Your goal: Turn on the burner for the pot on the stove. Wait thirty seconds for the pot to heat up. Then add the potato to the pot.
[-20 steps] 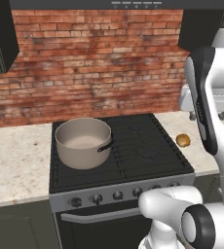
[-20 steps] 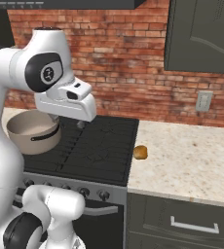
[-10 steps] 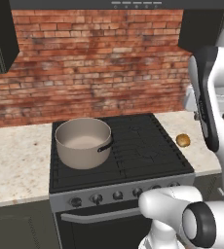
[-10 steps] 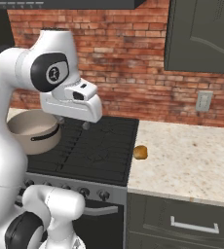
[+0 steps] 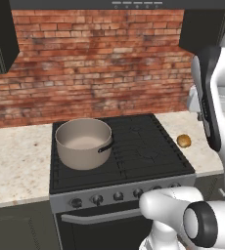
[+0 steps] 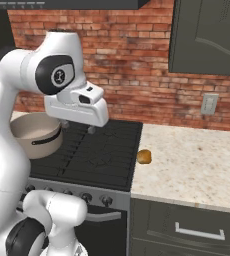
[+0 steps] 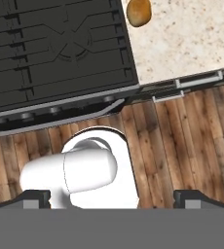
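The grey-beige pot (image 5: 83,141) stands on the front left burner of the black stove (image 5: 134,151), its short dark handle pointing right. The golden-brown potato (image 5: 184,141) lies on the speckled counter just right of the stove. From the right base view, my gripper (image 6: 78,128) hangs open and empty high over the stove's (image 6: 102,150) middle, right of the pot (image 6: 34,135) and left of the potato (image 6: 144,156). Looking down, the hand view has the potato (image 7: 139,12) at top, the stove (image 7: 60,48) beside it, and my gripper (image 7: 113,197) spread wide.
A row of round dark knobs (image 5: 118,196) lines the stove's silver front strip above the oven door handle. Speckled counter (image 6: 197,160) runs to the right with a drawer below. Dark cabinets (image 6: 207,35) hang overhead; a brick wall stands behind. Wooden floor (image 7: 182,146) lies in front.
The arm has drifted a little to the right above the stove. Pot and potato have not moved, and the gripper stays open.
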